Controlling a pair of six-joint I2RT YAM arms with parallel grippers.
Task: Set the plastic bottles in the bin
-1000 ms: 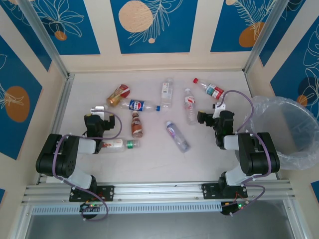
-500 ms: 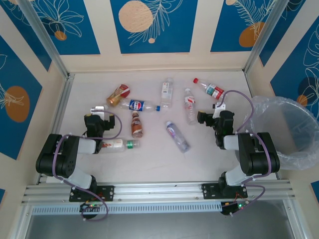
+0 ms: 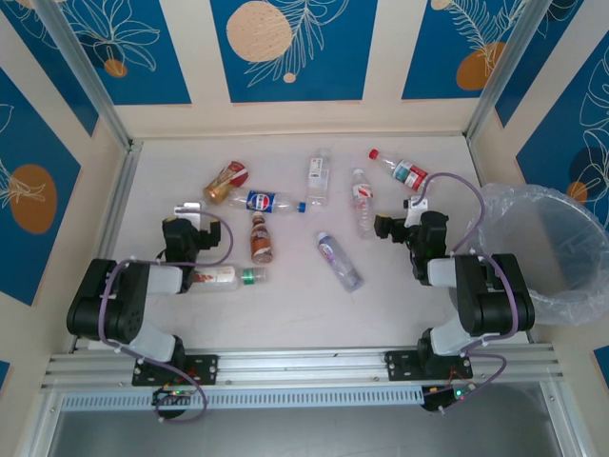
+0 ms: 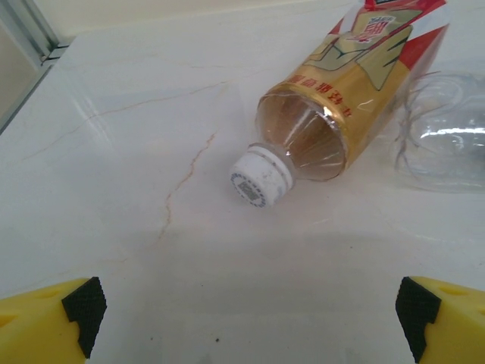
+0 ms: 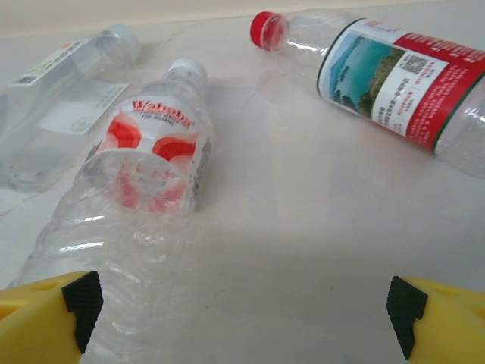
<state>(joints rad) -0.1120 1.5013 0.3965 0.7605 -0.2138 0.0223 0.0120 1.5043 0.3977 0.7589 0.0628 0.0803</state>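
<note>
Several plastic bottles lie scattered on the pale table. In the top view a brown-orange one [image 3: 228,181], a blue-labelled one [image 3: 269,202] and a green-capped clear one [image 3: 226,276] lie near my left gripper [image 3: 182,230]. The left gripper [image 4: 250,322] is open and holds nothing. Ahead of it lies the gold-labelled bottle [image 4: 356,87], its white cap [image 4: 261,178] towards me. My right gripper [image 5: 242,315] is open too, with a red-and-white-labelled bottle [image 5: 144,174] just ahead on its left. A red-capped bottle [image 5: 379,72] lies farther right. The bin [image 3: 544,249] stands at the table's right edge.
A brown bottle [image 3: 262,238], a purple-labelled one [image 3: 339,260] and a clear one [image 3: 319,177] lie mid-table. Metal frame rails [image 3: 114,205] and patterned walls border the table. Bare table stretches along the near side in front of both arm bases.
Almost nothing; the right gripper has edged slightly to the left. No bottle has moved.
</note>
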